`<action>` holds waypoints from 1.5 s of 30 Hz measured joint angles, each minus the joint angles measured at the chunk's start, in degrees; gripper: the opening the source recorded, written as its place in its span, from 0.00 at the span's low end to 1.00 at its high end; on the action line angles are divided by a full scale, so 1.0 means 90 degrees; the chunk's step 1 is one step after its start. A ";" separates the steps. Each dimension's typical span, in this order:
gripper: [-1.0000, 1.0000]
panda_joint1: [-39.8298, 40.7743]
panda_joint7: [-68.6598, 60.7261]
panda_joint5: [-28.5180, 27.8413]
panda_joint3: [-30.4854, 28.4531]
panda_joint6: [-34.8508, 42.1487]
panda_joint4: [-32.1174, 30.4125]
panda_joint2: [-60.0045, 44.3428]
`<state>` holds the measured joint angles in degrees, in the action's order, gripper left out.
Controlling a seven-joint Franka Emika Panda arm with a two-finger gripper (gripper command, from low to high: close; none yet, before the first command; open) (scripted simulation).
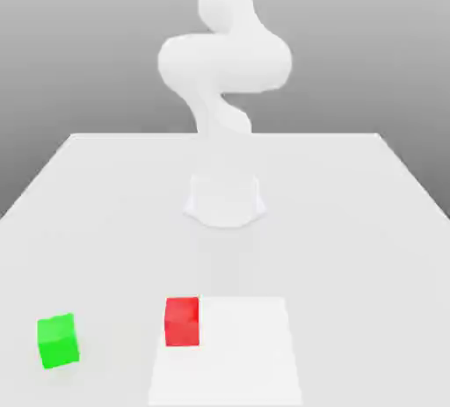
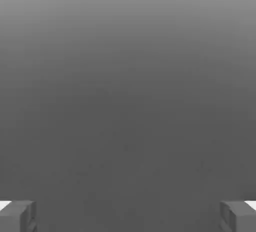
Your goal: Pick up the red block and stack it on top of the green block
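Exterior view took in the table (image 1: 352,221), red block (image 1: 182,321) resting on it near the front edge, green block (image 1: 58,340) apart toward that view's left, white arm (image 1: 224,62) upright behind, hand view caught the gripper (image 2: 128,216), 2 fingers (image 2: 17,215) spread wide over plain grey, nothing between them

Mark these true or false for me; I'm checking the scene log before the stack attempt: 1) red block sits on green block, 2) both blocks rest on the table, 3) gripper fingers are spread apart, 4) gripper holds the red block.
1) False: the red block stands apart from the green block, which lies toward the exterior view's left.
2) True: both rest on the white table.
3) True: in the hand view the gripper has its fingers wide apart.
4) False: nothing sits between the fingers.
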<state>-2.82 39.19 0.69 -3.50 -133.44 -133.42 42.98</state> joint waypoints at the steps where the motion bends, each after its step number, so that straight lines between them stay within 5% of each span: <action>1: 0.50 -0.0107 -0.0335 0.0055 -0.0145 -0.0078 -0.0078 -0.0140; 24: 0.50 -0.2351 -0.7213 0.0928 -0.2829 -0.1739 -0.1731 -0.3237; 32: 0.50 -0.2581 -0.9379 0.0936 -0.3189 -0.2334 -0.2309 -0.4217; 39: 0.50 -0.2346 -1.0655 0.0186 -0.3289 -0.2872 -0.2793 -0.4820; 45: 0.50 -0.2281 -1.1226 0.0692 -0.3083 -0.3240 -0.2700 -0.5297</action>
<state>-23.35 -61.84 6.91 -31.24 -162.60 -157.72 -4.69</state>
